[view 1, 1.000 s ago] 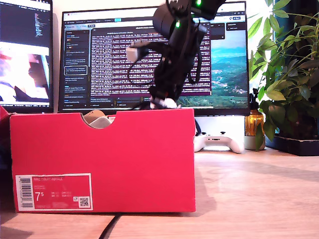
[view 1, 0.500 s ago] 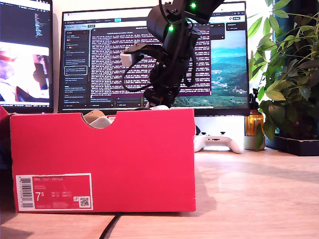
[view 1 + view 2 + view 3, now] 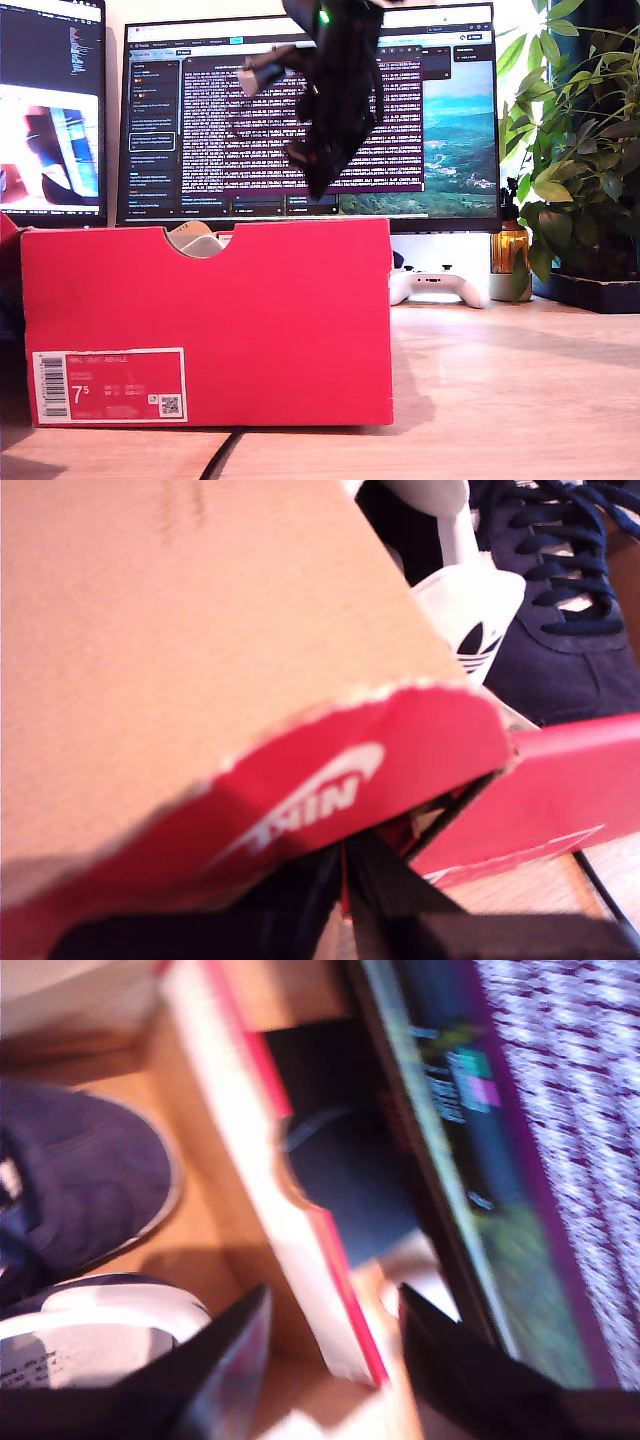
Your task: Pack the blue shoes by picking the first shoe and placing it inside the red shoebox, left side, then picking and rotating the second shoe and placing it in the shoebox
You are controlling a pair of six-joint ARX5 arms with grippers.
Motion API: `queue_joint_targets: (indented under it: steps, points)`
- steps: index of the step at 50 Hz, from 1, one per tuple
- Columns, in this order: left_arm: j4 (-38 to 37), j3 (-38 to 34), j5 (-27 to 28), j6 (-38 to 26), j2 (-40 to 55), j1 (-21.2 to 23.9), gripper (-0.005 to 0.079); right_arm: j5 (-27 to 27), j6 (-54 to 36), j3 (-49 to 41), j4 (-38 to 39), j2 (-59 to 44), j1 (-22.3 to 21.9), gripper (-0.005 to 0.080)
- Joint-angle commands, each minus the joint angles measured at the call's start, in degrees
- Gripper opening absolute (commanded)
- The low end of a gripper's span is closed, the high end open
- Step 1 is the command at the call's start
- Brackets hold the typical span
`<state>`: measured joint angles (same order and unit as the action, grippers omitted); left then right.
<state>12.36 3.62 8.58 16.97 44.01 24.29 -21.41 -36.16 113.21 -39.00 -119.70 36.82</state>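
second claw (image 3: 318, 185) risen (empty), above shoebox (image 3: 205, 320)

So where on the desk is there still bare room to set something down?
The wooden desk is bare between the red shoebox and the plant, in front of the white game controller. Inside the box it is crowded: the blue shoes take up much of the floor.

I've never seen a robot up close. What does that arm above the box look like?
The arm is black and bulky, with looping black cables, a grey-white block on one side and a small green light near its top. My second gripper has dark, flat, tapering fingers.
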Motion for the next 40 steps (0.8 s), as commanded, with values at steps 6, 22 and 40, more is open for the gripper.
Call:
queue_joint_targets:
  steps: [6, 22, 40]
  points:
    - [0.46, -1.40, -0.07, -0.46, 0.24, 0.20, -0.0019, -1.51, 5.62, 4.68, -4.33, 0.00, 1.90, -0.0007]
    - [0.46, -1.40, -0.07, -0.44, 0.24, 0.20, -0.0019, -1.49, 19.91, 9.33, -6.75, 0.00, 2.29, -0.0008]
    - [0.50, -1.40, -0.07, -0.44, 0.24, 0.20, -0.0019, 0.57, 26.21, 9.60, -15.23, 0.20, 2.54, -0.0008]
